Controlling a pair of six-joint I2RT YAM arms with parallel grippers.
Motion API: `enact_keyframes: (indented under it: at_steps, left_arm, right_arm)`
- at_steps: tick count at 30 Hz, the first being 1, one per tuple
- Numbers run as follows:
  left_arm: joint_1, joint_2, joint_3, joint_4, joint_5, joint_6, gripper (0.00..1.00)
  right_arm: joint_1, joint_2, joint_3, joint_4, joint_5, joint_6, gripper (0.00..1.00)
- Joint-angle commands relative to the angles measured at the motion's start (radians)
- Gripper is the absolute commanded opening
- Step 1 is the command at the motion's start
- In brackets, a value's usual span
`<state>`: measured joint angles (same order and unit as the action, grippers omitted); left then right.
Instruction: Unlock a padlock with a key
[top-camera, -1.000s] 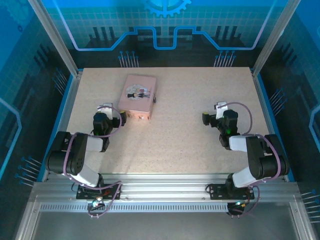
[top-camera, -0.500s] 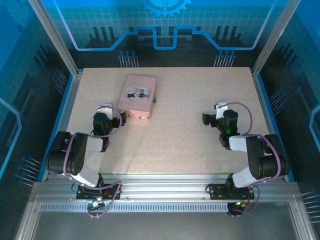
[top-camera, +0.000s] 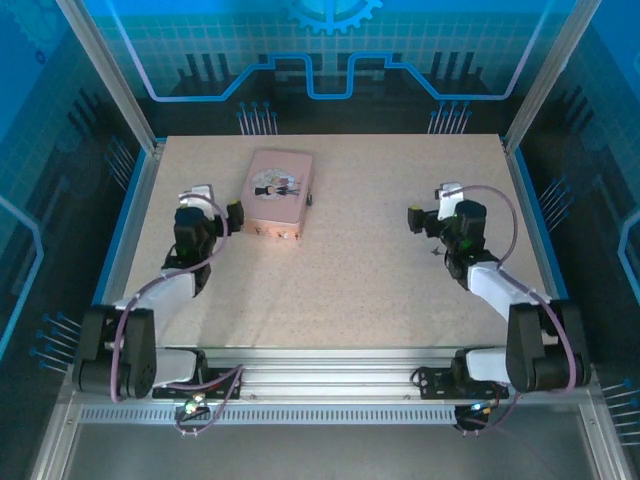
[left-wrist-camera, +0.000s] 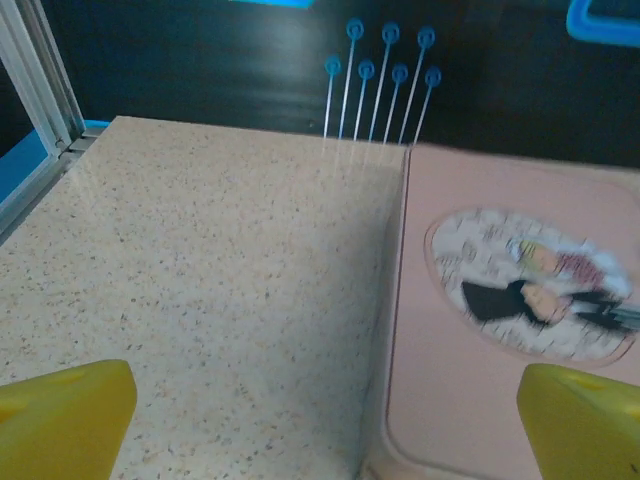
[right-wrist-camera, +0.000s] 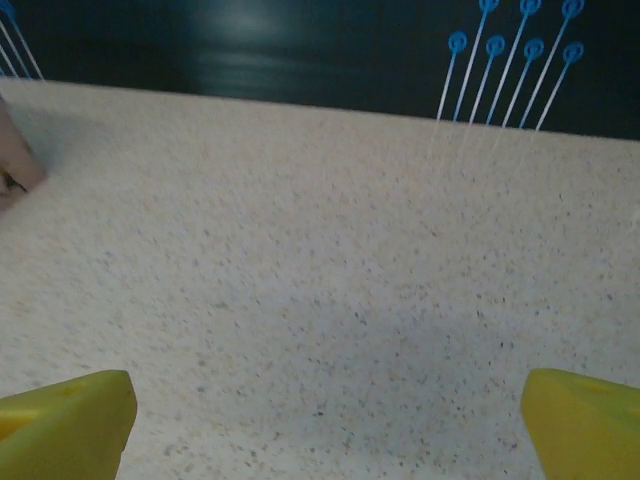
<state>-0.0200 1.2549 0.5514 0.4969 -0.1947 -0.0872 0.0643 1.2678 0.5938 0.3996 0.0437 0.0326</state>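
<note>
Sitting at the right side of the pink box (top-camera: 278, 186), a tiny dark speck is what appears to be the padlock (top-camera: 285, 236), though the top view shows it too small to make out its shape or whether it is fastened. The box lies flat on the speckled table (top-camera: 350, 280), left of centre and toward the far side, with a round cartoon picture on its lid.

The left gripper (top-camera: 215, 203) hangs just beside the box's left side, jaws spread wide with nothing between them. In its wrist view the left gripper (left-wrist-camera: 325, 415) straddles the box's left edge: one yellow fingertip (left-wrist-camera: 65, 415) is over bare table, the other over the pink lid.

The right gripper (top-camera: 430, 205) is well apart from the box, over the right half of the table, jaws likewise wide and empty. Its wrist view shows the right gripper (right-wrist-camera: 325, 420) above bare table, with a corner of the pink box at the left edge.
</note>
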Motion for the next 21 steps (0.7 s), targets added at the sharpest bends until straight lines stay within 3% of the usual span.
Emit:
enact_keyframes:
  at_steps: [1, 2, 3, 4, 6, 9, 21]
  left_arm:
    - [0.049, -0.061, 0.087, -0.223, -0.002, -0.21, 0.99]
    - [0.073, -0.068, 0.103, -0.233, 0.052, -0.252, 0.99]
    - [0.098, -0.071, 0.12, -0.232, 0.136, -0.282, 0.99]
    - [0.113, -0.065, 0.145, -0.236, 0.184, -0.301, 0.99]
    - [0.117, -0.029, 0.232, -0.305, 0.204, -0.316, 0.99]
    - [0.117, 0.094, 0.427, -0.48, 0.246, -0.336, 0.99]
    - [0.114, 0.663, 1.0, -0.803, 0.426, -0.433, 0.9]
  right_arm:
    - [-0.014, -0.088, 0.076, -0.161, -0.066, 0.151, 1.0]
    - [-0.016, -0.108, 0.117, -0.252, -0.035, 0.256, 1.0]
    - [-0.018, -0.122, 0.19, -0.453, 0.067, 0.431, 1.0]
    - [-0.03, -0.115, 0.228, -0.528, 0.076, 0.482, 1.0]
    - [-0.064, -0.092, 0.261, -0.541, -0.083, 0.478, 1.0]
    - [-0.052, -0.079, 0.265, -0.526, -0.184, 0.495, 1.0]
    - [0.1, -0.136, 0.272, -0.684, -0.231, 0.455, 1.0]
